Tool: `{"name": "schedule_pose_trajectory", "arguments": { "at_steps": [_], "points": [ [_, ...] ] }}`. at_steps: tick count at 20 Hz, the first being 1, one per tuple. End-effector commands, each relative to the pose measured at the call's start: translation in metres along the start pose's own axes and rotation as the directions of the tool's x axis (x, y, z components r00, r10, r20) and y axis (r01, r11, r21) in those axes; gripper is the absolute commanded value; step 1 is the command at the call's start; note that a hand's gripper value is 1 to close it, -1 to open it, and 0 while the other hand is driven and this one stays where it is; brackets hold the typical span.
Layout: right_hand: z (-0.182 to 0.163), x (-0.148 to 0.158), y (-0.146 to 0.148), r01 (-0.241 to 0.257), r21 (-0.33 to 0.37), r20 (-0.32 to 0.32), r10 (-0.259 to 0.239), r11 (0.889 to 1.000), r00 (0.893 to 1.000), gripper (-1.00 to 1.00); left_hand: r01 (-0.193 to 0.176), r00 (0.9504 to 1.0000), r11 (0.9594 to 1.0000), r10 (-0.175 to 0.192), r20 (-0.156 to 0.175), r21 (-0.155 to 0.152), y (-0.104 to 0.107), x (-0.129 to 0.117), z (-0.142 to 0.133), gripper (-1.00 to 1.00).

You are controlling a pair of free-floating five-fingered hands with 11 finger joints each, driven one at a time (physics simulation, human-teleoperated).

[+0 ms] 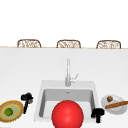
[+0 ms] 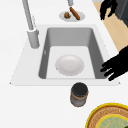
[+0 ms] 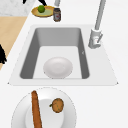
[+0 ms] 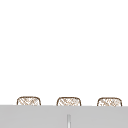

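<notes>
My left hand [image 1: 27,98] floats open over the counter left of the sink [image 1: 40,100], just off a dark-lidded jar [image 2: 79,95]. In the left side view the left hand [image 2: 117,66] spreads straight fingers over the sink's front rim and holds nothing. My right hand [image 1: 98,114] hangs open by the sink's front right corner, beside a white plate [image 1: 117,110]. In the left side view the right hand [image 2: 108,8] has relaxed, drooping fingers. A white bowl [image 2: 69,65] lies in the basin. A large red ball [image 1: 67,114] covers the basin's front in the front view.
The white plate [image 3: 67,117] carries a long brown stick [image 3: 36,110] and a round brown item [image 3: 58,105]. A yellow-rimmed plate [image 1: 17,103] at the left bears a lime [image 1: 9,111]. The faucet [image 1: 68,72] rises behind the basin. Three woven chair backs [image 1: 28,43] line the far edge.
</notes>
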Motion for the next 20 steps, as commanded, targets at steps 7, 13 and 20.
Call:
{"name": "schedule_pose_trajectory", "arguments": {
  "at_steps": [7,13,20],
  "points": [
    [0.0,0.0,0.0,0.0,0.0,0.0,0.0,1.0,1.0,0.0,0.054,0.9949,0.9963,-0.048,-0.089,0.066,-0.019,-0.023,-0.023,-1.0],
    [0.0,0.0,0.0,0.0,0.0,0.0,0.0,1.0,1.0,0.0,0.01,0.996,0.9983,-0.005,-0.089,0.058,-0.042,-0.043,-0.041,-1.0],
    [0.0,0.0,0.0,0.0,0.0,0.0,0.0,1.0,1.0,0.0,0.074,0.9931,0.9959,-0.069,-0.095,0.053,-0.064,-0.06,-0.064,-1.0]
  ]
}}
